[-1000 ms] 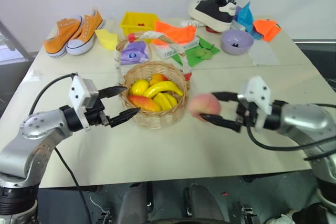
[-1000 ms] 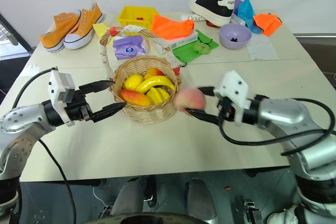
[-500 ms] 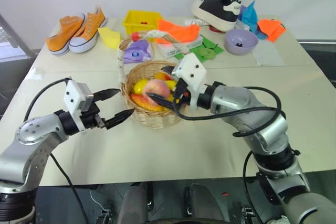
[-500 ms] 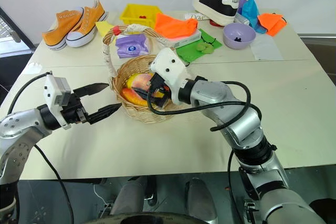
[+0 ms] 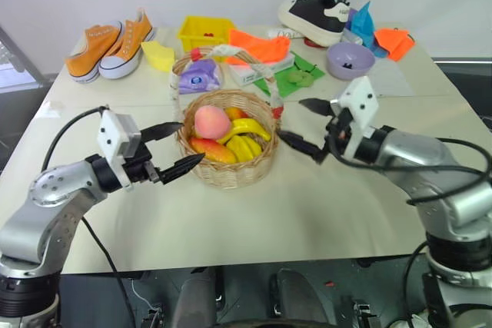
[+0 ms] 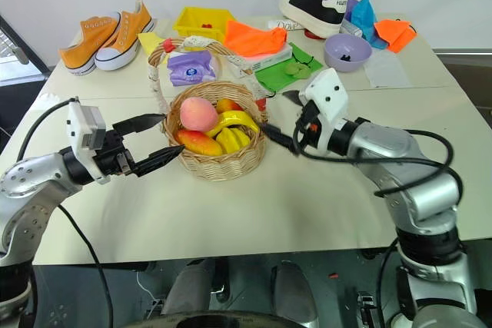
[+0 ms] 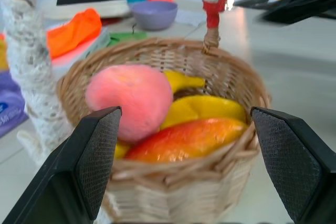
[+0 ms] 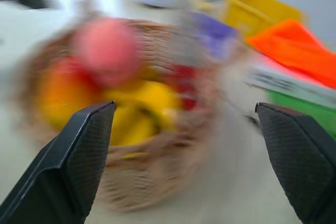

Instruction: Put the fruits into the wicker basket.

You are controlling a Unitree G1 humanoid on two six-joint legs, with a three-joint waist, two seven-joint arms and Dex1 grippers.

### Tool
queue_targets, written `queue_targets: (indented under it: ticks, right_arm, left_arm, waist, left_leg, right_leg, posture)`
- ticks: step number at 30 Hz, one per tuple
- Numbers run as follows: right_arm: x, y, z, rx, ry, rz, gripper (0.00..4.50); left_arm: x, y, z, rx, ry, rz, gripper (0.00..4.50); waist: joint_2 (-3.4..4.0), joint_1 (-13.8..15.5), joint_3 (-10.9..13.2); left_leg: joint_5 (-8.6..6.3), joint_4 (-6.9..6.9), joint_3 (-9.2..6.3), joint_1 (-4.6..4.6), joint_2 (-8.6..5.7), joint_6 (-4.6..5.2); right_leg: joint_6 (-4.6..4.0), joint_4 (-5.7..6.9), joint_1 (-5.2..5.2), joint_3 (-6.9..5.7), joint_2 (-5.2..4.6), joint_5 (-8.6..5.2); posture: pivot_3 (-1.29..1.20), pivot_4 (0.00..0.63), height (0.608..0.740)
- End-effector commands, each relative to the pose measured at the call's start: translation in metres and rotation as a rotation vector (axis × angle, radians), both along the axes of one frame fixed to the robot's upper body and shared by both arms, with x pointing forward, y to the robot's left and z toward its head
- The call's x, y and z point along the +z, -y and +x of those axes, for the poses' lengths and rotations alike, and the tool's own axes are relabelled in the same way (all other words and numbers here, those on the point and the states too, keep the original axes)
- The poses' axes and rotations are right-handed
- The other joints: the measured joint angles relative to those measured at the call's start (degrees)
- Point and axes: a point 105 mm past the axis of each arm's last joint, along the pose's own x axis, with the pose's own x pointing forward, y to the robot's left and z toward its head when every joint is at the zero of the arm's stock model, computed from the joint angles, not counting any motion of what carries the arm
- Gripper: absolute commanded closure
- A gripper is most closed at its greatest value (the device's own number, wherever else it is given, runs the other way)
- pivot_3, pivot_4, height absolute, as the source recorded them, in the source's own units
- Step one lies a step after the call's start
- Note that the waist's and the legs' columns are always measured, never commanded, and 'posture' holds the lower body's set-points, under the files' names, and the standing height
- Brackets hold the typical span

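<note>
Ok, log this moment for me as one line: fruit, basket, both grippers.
peach: in wicker basket atop other fruit | right gripper: open, empty, beside basket | left gripper: open, empty, at basket's other side

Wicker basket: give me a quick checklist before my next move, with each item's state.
1. Peach inside the wicker basket, on top of the other fruits: ok.
2. Right gripper empty, jaws open, clear of the basket rim: ok.
3. Left gripper empty, jaws open, beside the basket: ok.
4. Basket upright on the table: ok.
5. Basket handle clear of both arms: ok.
6. No fruit left among the clutter behind the basket: cannot tell.
</note>
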Motion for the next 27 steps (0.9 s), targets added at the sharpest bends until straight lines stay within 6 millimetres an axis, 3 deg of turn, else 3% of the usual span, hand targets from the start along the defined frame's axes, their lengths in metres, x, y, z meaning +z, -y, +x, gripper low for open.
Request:
queue_targets:
  ticks: [1, 4, 7, 11, 14, 18, 22, 24, 27]
  right_arm:
    - [0.004, -0.013, 0.009, -0.017, 0.054, 0.042, 0.06]
    - [0.001, -0.009, 0.023, -0.095, 0.047, 0.092, 0.93]
    - [0.009, -0.004, 0.024, -0.106, 0.066, 0.126, 2.59]
    - [0.019, 0.013, 0.022, -0.136, 0.116, 0.11, 4.48]
    - [0.029, 0.034, 0.016, -0.168, 0.159, 0.091, 4.48]
    - [0.045, 0.109, 0.013, -0.386, 0.207, 0.058, 4.48]
    - [0.046, 0.189, 0.005, -0.665, 0.215, 0.023, 4.48]
    - [0.042, 0.222, 0.0, -0.785, 0.217, 0.036, 4.48]
    - [0.031, 0.247, -0.004, -0.867, 0.202, 0.049, 4.48]
  left_arm:
    - [0.009, 0.002, 0.0, -0.006, 0.047, 0.0, 0.26]
    - [0.01, 0.003, -0.001, -0.005, 0.051, 0.002, 0.26]
    - [0.01, 0.003, -0.002, 0.0, 0.054, 0.002, 0.26]
    - [0.01, 0.003, -0.002, 0.001, 0.054, 0.003, 0.26]
    - [0.01, 0.004, -0.002, -0.003, 0.054, 0.002, 0.26]
    - [0.009, 0.006, 0.0, -0.022, 0.05, 0.003, 0.26]
    - [0.009, 0.012, 0.005, -0.056, 0.046, -0.006, 0.26]
    - [0.008, 0.016, 0.007, -0.069, 0.045, -0.01, 0.26]
    - [0.008, 0.019, 0.01, -0.08, 0.045, -0.015, 0.26]
  waist:
    - [0.0, -0.04, 0.0]
    - [0.0, 0.02, 0.01]
    - [0.0, 0.35, 0.01]
    - [0.0, 0.37, 0.01]
    - [0.0, 0.42, 0.01]
    - [-0.01, 0.59, 0.03]
    - [-0.01, 0.59, 0.03]
    - [-0.01, 0.48, 0.03]
    - [0.03, 0.05, 0.03]
  left_leg:
    - [0.0, -0.01, 0.0, -0.01, 0.01, 0.0]
    - [0.01, -0.01, 0.02, -0.02, 0.01, 0.0]
    - [0.01, 0.04, 0.03, -0.03, -0.01, 0.01]
    - [0.0, 0.06, 0.03, -0.02, -0.03, 0.01]
    - [0.0, 0.05, 0.03, -0.03, -0.03, 0.01]
    - [0.0, 0.04, 0.03, -0.04, -0.03, 0.02]
    - [0.0, 0.06, 0.04, 0.0, -0.05, 0.03]
    - [0.0, 0.06, 0.05, 0.02, -0.05, 0.03]
    - [0.01, 0.05, 0.08, 0.04, -0.03, 0.03]
  right_leg:
    - [0.01, 0.0, -0.02, 0.0, 0.03, 0.0]
    - [0.04, 0.01, -0.03, -0.02, 0.06, 0.01]
    - [0.05, 0.02, 0.0, -0.03, 0.06, 0.02]
    - [0.06, 0.02, 0.02, -0.03, 0.06, 0.02]
    - [0.06, 0.02, 0.01, -0.03, 0.06, 0.02]
    - [0.06, 0.0, 0.03, -0.03, 0.05, 0.02]
    - [0.06, -0.01, 0.09, -0.04, 0.06, 0.01]
    - [0.06, -0.01, 0.1, -0.03, 0.07, 0.01]
    - [0.07, 0.0, 0.09, -0.02, 0.14, 0.01]
  posture:
    - [0.0, 0.15, 0.733]
    - [0.0, 0.15, 0.733]
    - [0.0, 0.15, 0.733]
    - [0.0, 0.15, 0.733]
    - [0.0, 0.15, 0.733]
    - [0.0, 0.15, 0.733]
    - [0.0, 0.15, 0.733]
    - [0.0, 0.15, 0.733]
    - [0.0, 0.15, 0.733]
